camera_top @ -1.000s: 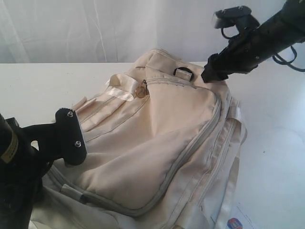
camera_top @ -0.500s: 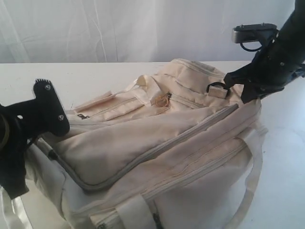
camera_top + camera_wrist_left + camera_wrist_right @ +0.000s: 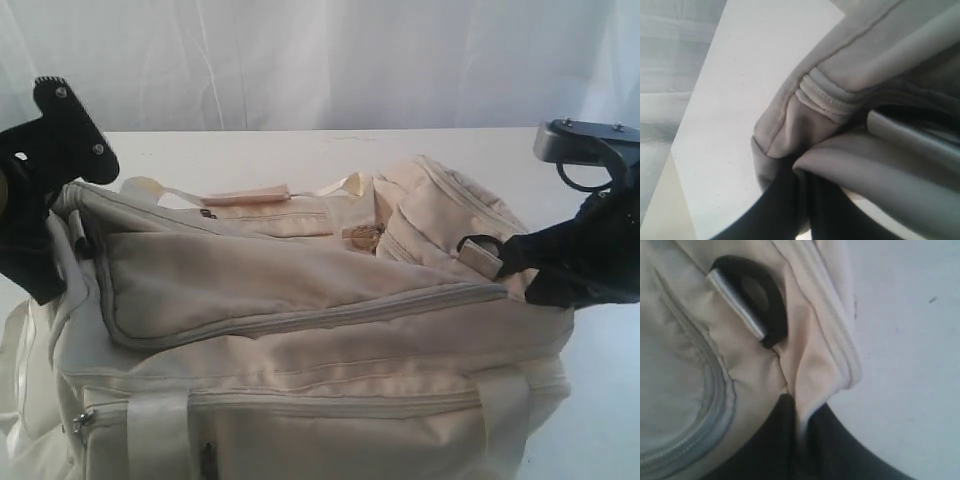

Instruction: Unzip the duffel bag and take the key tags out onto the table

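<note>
The cream duffel bag [image 3: 330,330] rests on the table between my two grippers, its grey zippers closed as far as I see. At its left end my left gripper [image 3: 75,160] is shut on a fold of the fabric; the left wrist view has the dark fingers [image 3: 785,200] pinching that fold of the bag [image 3: 805,130]. My right gripper [image 3: 520,262] is shut on a fabric fold beside a black D-ring [image 3: 482,246]. Seen from the right wrist, that gripper [image 3: 795,407] clamps the cream fold just below the D-ring [image 3: 771,295]. The key tags are hidden.
The white table [image 3: 250,155] stretches behind and beside the bag, with a white curtain [image 3: 300,60] at the back. A webbing handle [image 3: 245,196] lies across the bag's top. A small brass-coloured zipper pull [image 3: 362,237] sits near the middle.
The right gripper has shut on the fabric by the D-ring. Both grippers moved apart and the left one rose, lifting the bag's left end and turning the bag so its long side now faces the exterior camera.
</note>
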You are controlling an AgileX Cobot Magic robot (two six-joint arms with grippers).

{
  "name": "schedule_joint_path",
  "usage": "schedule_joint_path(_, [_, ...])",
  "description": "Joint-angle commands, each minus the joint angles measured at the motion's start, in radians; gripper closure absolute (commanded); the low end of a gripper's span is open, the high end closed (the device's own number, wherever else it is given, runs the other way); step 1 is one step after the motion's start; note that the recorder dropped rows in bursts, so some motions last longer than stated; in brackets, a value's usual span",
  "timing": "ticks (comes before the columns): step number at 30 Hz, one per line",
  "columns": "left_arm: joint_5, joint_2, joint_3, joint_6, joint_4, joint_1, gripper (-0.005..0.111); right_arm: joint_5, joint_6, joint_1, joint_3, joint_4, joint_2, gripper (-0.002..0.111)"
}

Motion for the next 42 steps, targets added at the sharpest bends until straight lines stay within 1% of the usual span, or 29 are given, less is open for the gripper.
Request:
schedule_joint_path(1, [0.064, -0.01, -0.052, 0.012, 0.016, 0.026, 0.107, 0.02, -0.033, -0.008, 0.084, 0.067, -0.074, 0.108])
schedule_joint_path(5, [0.058, -0.01, -0.069, 0.135, -0.173, 0.026, 0.107, 0.015, -0.039, -0.008, 0.12, 0.067, -0.08, 0.108])
schedule_joint_path(7, [0.058, -0.01, -0.069, 0.187, -0.241, 0.026, 0.106, 0.006, -0.076, -0.008, 0.135, 0.078, -0.078, 0.108])
schedule_joint_path(8, [0.066, -0.01, -0.069, 0.206, -0.261, 0.026, 0.102, 0.001, -0.096, -0.008, 0.14, 0.09, -0.078, 0.108])
schedule_joint_path(10, [0.089, -0.013, -0.069, 0.211, -0.285, 0.026, 0.089, -0.002, -0.102, -0.008, 0.14, 0.095, -0.078, 0.104])
schedule_joint_path(13, [0.128, -0.034, -0.069, 0.211, -0.309, 0.026, 0.063, -0.016, -0.102, -0.008, 0.125, 0.097, -0.078, 0.089])
schedule_joint_path(14, [0.148, -0.046, -0.071, 0.211, -0.308, 0.026, 0.054, -0.021, -0.102, -0.008, 0.112, 0.091, -0.078, 0.082])
schedule_joint_path(16, [0.177, -0.073, -0.089, 0.203, -0.308, 0.026, 0.044, -0.031, -0.1, -0.008, 0.08, 0.092, -0.078, 0.066])
schedule_joint_path(17, [0.189, -0.092, -0.102, 0.191, -0.314, 0.026, 0.041, -0.031, -0.1, -0.008, 0.056, 0.092, -0.079, 0.058])
schedule_joint_path(18, [0.198, -0.107, -0.12, 0.188, -0.326, 0.026, 0.041, -0.031, -0.1, -0.008, 0.031, 0.092, -0.081, 0.051])
schedule_joint_path(19, [0.21, -0.126, -0.142, 0.184, -0.353, 0.026, 0.041, -0.037, -0.1, -0.008, 0.005, 0.092, -0.084, 0.047])
schedule_joint_path(21, [0.241, -0.163, -0.186, 0.176, -0.437, 0.026, 0.041, -0.055, -0.099, -0.008, -0.049, 0.087, -0.086, 0.042])
schedule_joint_path(23, [0.291, -0.193, -0.229, 0.178, -0.553, 0.026, 0.041, -0.073, -0.099, -0.008, -0.097, 0.083, -0.088, 0.042])
schedule_joint_path(25, [0.336, -0.21, -0.239, 0.19, -0.645, 0.026, 0.041, -0.106, -0.099, -0.008, -0.137, 0.083, -0.088, 0.042])
schedule_joint_path(28, [0.394, -0.212, -0.211, 0.193, -0.698, 0.026, 0.041, -0.163, -0.099, -0.008, -0.162, 0.087, -0.072, 0.042])
schedule_joint_path(30, [0.363, -0.212, -0.165, 0.183, -0.706, 0.026, 0.041, -0.191, -0.119, -0.008, -0.167, 0.087, -0.043, 0.042])
schedule_joint_path(34, [0.255, -0.183, -0.072, 0.171, -0.741, 0.026, 0.042, -0.24, -0.132, -0.006, -0.167, 0.117, 0.04, 0.042])
schedule_joint_path(38, [0.208, -0.13, 0.0, 0.152, -0.75, 0.026, 0.047, -0.249, -0.257, -0.006, -0.17, 0.278, 0.126, 0.042])
schedule_joint_path(40, [0.171, -0.103, 0.026, 0.152, -0.741, 0.026, 0.047, -0.251, -0.339, -0.006, -0.17, 0.368, 0.165, 0.042])
schedule_joint_path(42, [0.127, -0.081, 0.048, 0.146, -0.719, 0.026, 0.047, -0.271, -0.362, -0.006, -0.17, 0.406, 0.196, 0.042])
